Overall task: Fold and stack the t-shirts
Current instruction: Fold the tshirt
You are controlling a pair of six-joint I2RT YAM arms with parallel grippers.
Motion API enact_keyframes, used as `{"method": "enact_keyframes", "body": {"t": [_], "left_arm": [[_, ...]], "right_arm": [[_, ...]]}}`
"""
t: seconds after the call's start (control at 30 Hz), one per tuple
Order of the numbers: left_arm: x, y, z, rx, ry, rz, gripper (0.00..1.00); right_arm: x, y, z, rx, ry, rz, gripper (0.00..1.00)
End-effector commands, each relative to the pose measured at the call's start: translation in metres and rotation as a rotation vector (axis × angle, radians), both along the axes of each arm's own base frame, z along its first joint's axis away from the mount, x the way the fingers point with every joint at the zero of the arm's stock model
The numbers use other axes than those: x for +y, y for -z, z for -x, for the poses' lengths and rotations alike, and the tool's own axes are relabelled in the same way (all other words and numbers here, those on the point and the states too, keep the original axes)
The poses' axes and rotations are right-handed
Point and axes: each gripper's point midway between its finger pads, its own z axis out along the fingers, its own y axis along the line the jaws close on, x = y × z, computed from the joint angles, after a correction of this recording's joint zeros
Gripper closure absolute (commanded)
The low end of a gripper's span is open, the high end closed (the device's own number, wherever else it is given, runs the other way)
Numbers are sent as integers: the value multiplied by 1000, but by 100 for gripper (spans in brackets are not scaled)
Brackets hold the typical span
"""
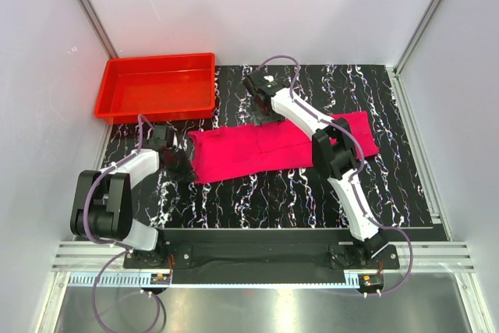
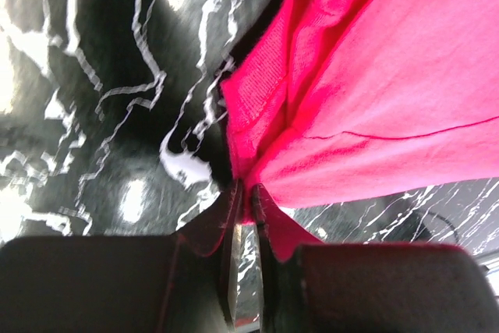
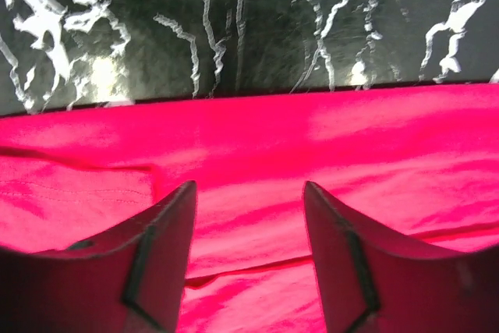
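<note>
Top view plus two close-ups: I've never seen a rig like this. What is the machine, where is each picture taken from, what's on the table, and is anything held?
These are two robot arms bolted at the near edge of a black marbled table. The wide picture looks down from above and behind them. Each close-up comes from a camera on one wrist, with that arm's own fingers at the bottom. On the table lie a pink t-shirt, spread as a long strip, and a red tray. The left tool is closed, pinching the shirt's left edge. The right tool is open over the shirt, holding nothing.
</note>
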Motion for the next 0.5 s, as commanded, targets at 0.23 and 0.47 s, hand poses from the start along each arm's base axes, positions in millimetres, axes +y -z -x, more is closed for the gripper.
{"method": "enact_keyframes", "body": {"t": [0.23, 0.47], "left_arm": [[11, -19, 11, -17, -55, -51, 57], [8, -27, -1, -70, -49, -33, 34]], "right_arm": [[2, -46, 53, 29, -83, -96, 32], [-2, -36, 62, 71, -67, -118, 33]]}}
